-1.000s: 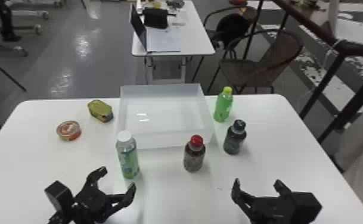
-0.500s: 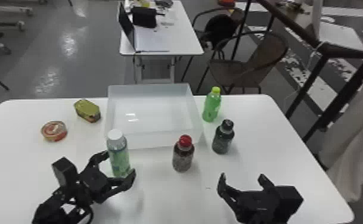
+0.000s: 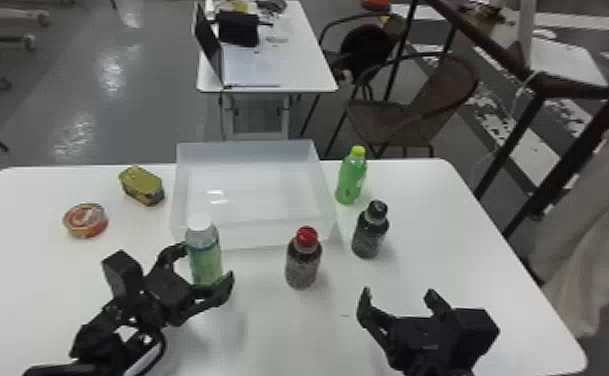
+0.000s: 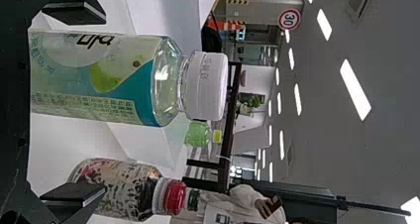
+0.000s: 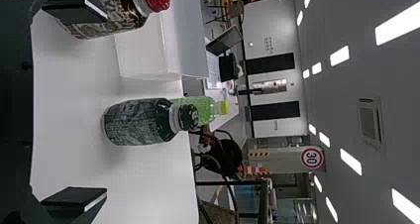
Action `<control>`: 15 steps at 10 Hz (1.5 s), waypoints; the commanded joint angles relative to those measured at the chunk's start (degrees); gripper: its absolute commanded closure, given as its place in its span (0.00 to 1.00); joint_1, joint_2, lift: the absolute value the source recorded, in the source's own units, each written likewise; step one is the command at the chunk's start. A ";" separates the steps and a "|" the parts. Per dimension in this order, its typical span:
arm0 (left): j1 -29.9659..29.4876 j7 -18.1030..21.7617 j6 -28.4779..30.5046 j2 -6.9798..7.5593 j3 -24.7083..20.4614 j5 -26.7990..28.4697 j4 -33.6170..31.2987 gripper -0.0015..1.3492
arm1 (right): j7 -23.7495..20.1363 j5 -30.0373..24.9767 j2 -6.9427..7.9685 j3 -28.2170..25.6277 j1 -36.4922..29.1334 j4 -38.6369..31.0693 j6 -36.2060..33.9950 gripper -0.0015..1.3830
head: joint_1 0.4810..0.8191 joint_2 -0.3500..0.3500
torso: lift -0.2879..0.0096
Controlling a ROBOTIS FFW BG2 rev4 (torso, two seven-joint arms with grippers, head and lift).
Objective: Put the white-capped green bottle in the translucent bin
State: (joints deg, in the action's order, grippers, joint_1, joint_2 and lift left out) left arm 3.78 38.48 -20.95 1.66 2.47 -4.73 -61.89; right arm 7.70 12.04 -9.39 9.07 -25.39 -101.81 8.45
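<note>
Nearest, over the white table, the left gripper is held wide open around the white-capped green bottle; nothing is clamped. The bottle is seen upright between the fingers, with a gap at each side in the left wrist view, the wider one toward the red-capped bottle. The right gripper is also spread wide, with nothing held, well apart to the right of the left one.

To the left gripper's right, the red-capped bottle is passed by a strip of bare tabletop. Just beyond the gripper, the near wall of the translucent bin is set across, its top open. The dark-capped bottle is placed beyond the right gripper, near the bin's right side; farther on, the yellow-capped bottle is stood beside that edge. Beyond the left gripper and to its left, a round tin and, farther, an oval tin are laid near the bin's left wall.
</note>
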 commanded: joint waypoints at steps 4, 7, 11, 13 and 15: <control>3.43 -6.49 -2.96 -0.51 -0.09 3.15 5.20 0.13 | -0.58 0.44 0.25 -0.01 0.69 0.56 0.69 0.05 | 0.63 0.34 | 0.72; 3.60 -7.28 -4.81 0.54 0.26 1.83 8.46 0.61 | -1.81 -0.09 1.83 -0.36 0.60 1.08 0.78 0.05 | 0.63 0.36 | 0.72; -4.22 -13.43 1.35 1.07 0.35 3.94 -11.06 0.62 | -2.42 0.44 2.18 -0.98 -0.19 0.56 0.78 0.05 | 0.63 0.37 | 0.72; -11.87 -21.34 11.28 1.15 -0.88 7.19 -31.27 0.62 | -2.42 0.44 2.18 -0.98 -0.80 0.38 0.78 0.05 | 0.63 0.41 | 0.72; -8.44 -18.88 18.75 1.15 0.35 7.63 -36.54 0.62 | -2.42 0.44 2.18 -1.16 -0.98 0.21 0.78 0.05 | 0.63 0.43 | 0.72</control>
State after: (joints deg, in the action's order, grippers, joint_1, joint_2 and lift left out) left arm -6.37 19.29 -4.98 2.78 2.17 2.50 -97.17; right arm 5.32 12.52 -7.20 7.92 -26.43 -101.57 9.23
